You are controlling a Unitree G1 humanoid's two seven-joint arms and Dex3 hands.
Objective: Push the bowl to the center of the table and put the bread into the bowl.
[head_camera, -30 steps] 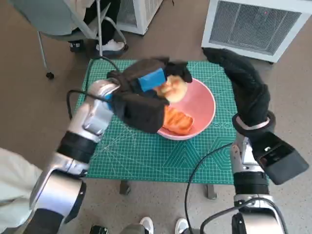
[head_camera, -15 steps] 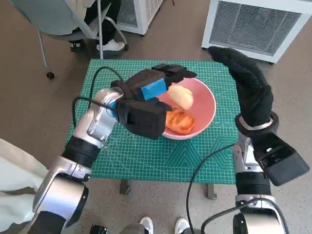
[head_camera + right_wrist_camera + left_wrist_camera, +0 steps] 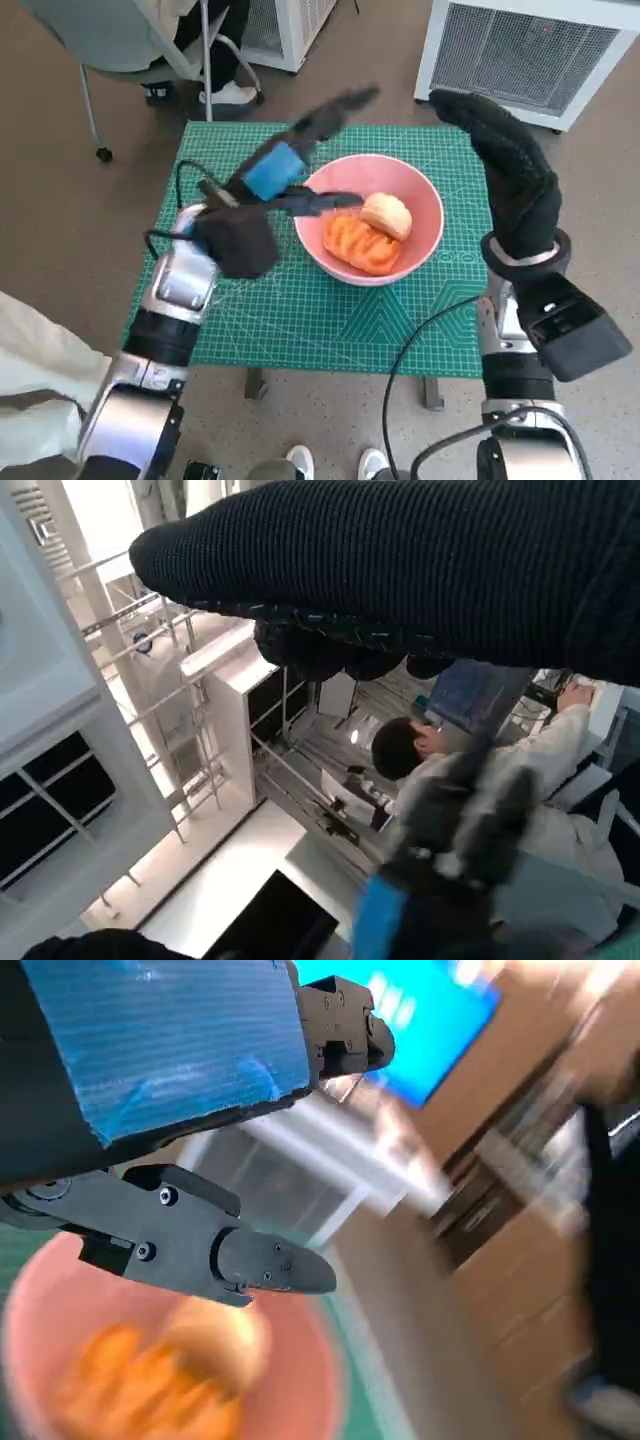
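Note:
The pink bowl (image 3: 420,205) stands near the middle of the green table mat (image 3: 300,310). Inside it lie a pale bread roll (image 3: 386,213) and an orange pastry (image 3: 358,243). My left hand (image 3: 285,170) hovers just left of the bowl's rim, fingers spread, holding nothing. In the left wrist view the bowl (image 3: 320,1380) with the roll (image 3: 215,1345) and pastry (image 3: 100,1390) lies blurred under my black fingers (image 3: 265,1265). My right hand (image 3: 510,170) is raised over the table's right edge, beside the bowl, its fingers stretched out and empty.
A white grilled unit (image 3: 530,50) stands beyond the table at the right. A chair (image 3: 130,40) with a person's feet (image 3: 230,95) is at the back left. A person (image 3: 420,750) shows in the right wrist view, along with my left hand (image 3: 440,880).
My left hand let the bread roll go into the bowl, then opened and drew back to the left and upward. The right hand stayed raised.

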